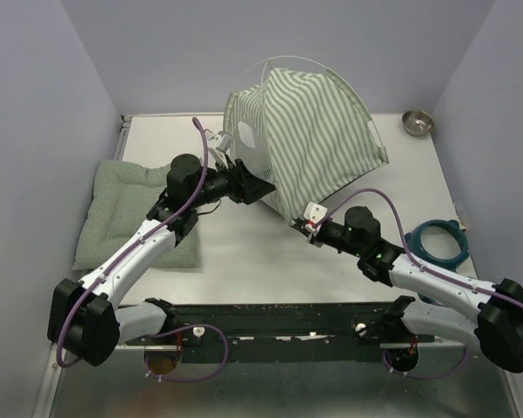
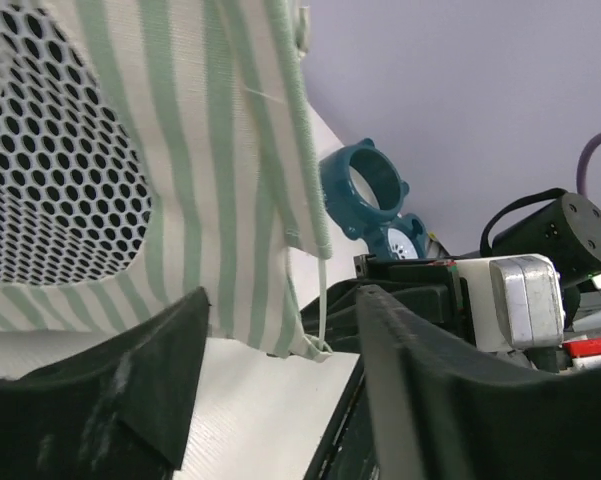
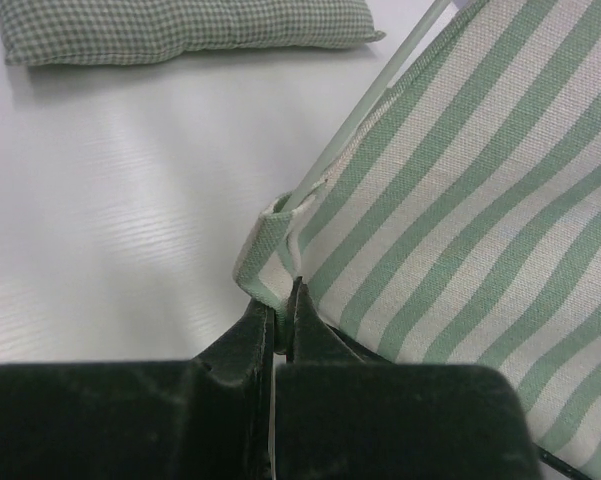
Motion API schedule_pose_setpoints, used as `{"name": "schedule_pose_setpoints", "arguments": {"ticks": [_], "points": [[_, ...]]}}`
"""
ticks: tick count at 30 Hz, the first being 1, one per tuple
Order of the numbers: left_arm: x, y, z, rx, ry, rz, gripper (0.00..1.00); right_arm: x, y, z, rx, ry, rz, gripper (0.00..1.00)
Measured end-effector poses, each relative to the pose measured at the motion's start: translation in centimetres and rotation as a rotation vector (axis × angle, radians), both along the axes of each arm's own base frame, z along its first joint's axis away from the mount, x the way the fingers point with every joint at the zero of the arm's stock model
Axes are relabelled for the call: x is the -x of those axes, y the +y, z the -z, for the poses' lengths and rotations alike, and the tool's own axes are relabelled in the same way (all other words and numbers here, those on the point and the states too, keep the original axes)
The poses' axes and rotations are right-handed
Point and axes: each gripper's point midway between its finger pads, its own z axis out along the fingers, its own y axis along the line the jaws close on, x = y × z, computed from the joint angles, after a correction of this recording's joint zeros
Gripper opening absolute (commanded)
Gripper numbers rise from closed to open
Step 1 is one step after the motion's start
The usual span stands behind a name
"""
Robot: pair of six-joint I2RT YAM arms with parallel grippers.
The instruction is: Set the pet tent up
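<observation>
Pet tent (image 1: 313,144) nearly up, my 2 pincers at its near corner.

Tent stands as a striped dome at back-centre of the table (image 1: 244,252), w/ thin poles arched over it, so the main shape looks done. My right pincer (image 3: 280,320) is clamped tight on the fabric loop (image 3: 260,255) at the near corner, where a pole (image 3: 365,110) end runs in. My left pincer (image 2: 280,330) gapes wide at that same corner, w/ hem and mesh window (image 2: 50,180) just ahead and nothing gripped. I judge what's left is small: let go that loop and check the base sits flat. Can't tell if every pole end is seated. Cushion (image 1: 126,205) lies flat at left, outside the tent.
</observation>
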Motion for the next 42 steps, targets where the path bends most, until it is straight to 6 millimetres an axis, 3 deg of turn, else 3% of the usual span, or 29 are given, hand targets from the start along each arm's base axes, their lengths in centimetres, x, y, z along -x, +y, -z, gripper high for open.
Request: {"name": "schedule_pose_setpoints", "arguments": {"ticks": [5,11,21,27,34,37,39,40,42], "points": [[-0.3,0.7,0.8,-0.020,-0.011,-0.029,0.62,0.8,0.1,0.8,-0.006,0.069,-0.012,0.01],[-0.3,-0.4,2.2,-0.035,0.023,0.001,0.58,1.3,0.2,1.3,-0.003,0.114,-0.022,0.01],[2.3,-2.6,2.0,0.024,0.044,0.108,0.61,1.9,0.1,1.5,-0.003,0.147,-0.029,0.01],[4.2,-2.1,2.9,0.048,0.078,0.143,0.59,1.9,0.1,1.2,-0.012,0.147,-0.027,0.01],[4.7,-2.4,2.1,0.068,0.056,0.158,0.44,2.0,0.1,0.9,-0.019,0.141,-0.035,0.01],[3.8,-3.1,2.3,0.063,0.069,0.155,0.27,2.1,0.1,0.9,-0.018,0.143,-0.039,0.03],[3.4,-3.2,2.5,0.060,0.073,0.149,0.05,2.2,0.2,1.0,-0.018,0.146,-0.045,0.06],[3.3,-3.3,2.5,0.059,0.074,0.146,0.00,2.3,0.2,1.0,-0.017,0.148,-0.049,0.09],[3.1,-3.4,2.5,0.062,0.072,0.144,0.00,2.4,0.2,1.0,-0.017,0.154,-0.050,0.19]]}}
